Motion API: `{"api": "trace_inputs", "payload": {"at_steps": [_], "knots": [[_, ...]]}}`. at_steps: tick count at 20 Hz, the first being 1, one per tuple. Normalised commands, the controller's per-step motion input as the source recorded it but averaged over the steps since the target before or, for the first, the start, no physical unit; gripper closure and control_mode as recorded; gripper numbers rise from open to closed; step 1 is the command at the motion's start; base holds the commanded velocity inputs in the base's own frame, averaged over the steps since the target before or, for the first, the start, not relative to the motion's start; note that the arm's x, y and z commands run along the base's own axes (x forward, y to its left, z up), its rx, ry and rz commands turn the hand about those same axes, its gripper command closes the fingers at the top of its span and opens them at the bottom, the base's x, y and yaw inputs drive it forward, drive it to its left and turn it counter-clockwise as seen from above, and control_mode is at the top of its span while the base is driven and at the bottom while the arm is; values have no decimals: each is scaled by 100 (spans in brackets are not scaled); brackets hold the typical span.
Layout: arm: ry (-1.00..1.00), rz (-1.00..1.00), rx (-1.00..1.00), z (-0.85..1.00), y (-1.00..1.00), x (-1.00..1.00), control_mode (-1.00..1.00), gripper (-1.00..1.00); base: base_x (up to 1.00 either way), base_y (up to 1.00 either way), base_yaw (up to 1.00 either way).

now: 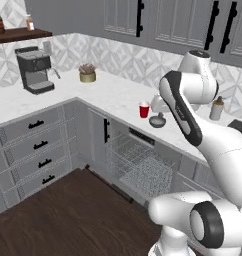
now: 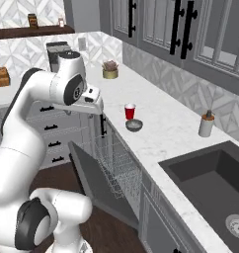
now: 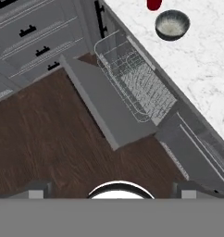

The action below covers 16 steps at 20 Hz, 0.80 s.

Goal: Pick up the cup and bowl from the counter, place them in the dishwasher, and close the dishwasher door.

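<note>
The red cup (image 2: 130,111) stands upright on the white marble counter (image 2: 161,126), with the grey bowl (image 2: 134,125) just beside it; both also appear in the left base view as cup (image 1: 144,110) and bowl (image 1: 157,120). Below them the dishwasher door (image 2: 99,183) hangs dropped open and a wire rack (image 2: 116,163) is pulled out over it. My gripper (image 2: 97,109) hovers above the open dishwasher, left of the cup, pointing down. Looking down from the hand, the gripper (image 3: 112,189) is open and empty, above the door (image 3: 104,106), the rack (image 3: 132,78), the bowl (image 3: 172,24) and the cup (image 3: 154,3).
A coffee machine (image 1: 34,70) and a small potted plant (image 1: 87,74) sit further along the counter. A grey soap dispenser (image 2: 206,123) stands by the dark sink (image 2: 215,188). Grey drawers (image 1: 33,145) flank the dishwasher, with dark wood floor (image 1: 68,215) in front.
</note>
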Motion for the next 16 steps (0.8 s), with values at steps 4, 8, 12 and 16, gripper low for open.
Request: {"api": "trace_inputs", "payload": {"at_steps": [4, 8, 12, 16], "knots": [[0, 0, 0, 0, 0, 0, 100, -100, -4, -40, 10], [0, 0, 0, 0, 0, 0, 100, -100, 14, -6, 3], [0, 0, 0, 0, 0, 0, 100, -100, 45, -36, 9], [0, 0, 0, 0, 0, 0, 100, -100, 43, -39, 9]]}}
